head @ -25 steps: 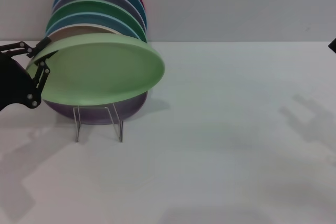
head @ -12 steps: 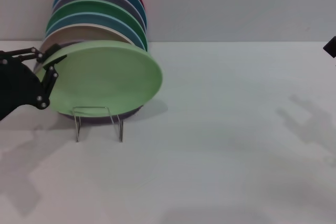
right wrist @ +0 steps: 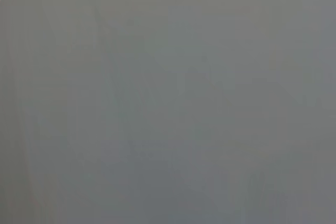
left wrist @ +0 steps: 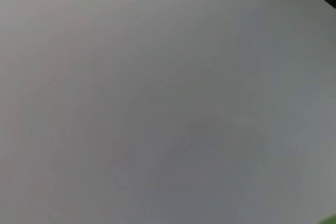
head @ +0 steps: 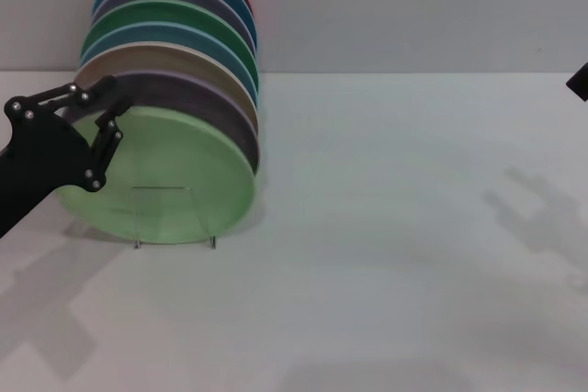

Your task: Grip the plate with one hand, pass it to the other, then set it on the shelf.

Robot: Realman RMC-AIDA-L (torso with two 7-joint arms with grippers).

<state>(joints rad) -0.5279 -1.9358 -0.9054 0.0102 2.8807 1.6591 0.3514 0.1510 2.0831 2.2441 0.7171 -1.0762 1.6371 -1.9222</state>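
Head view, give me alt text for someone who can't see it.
A pale mint-green plate stands on edge at the front of a row of colored plates in a wire rack on a white table. The left tool, black, grips the plate's upper left rim; the right tool barely shows at the right edge.

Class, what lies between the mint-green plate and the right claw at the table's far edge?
In the head view, only bare white table separates the plate from the right claw.
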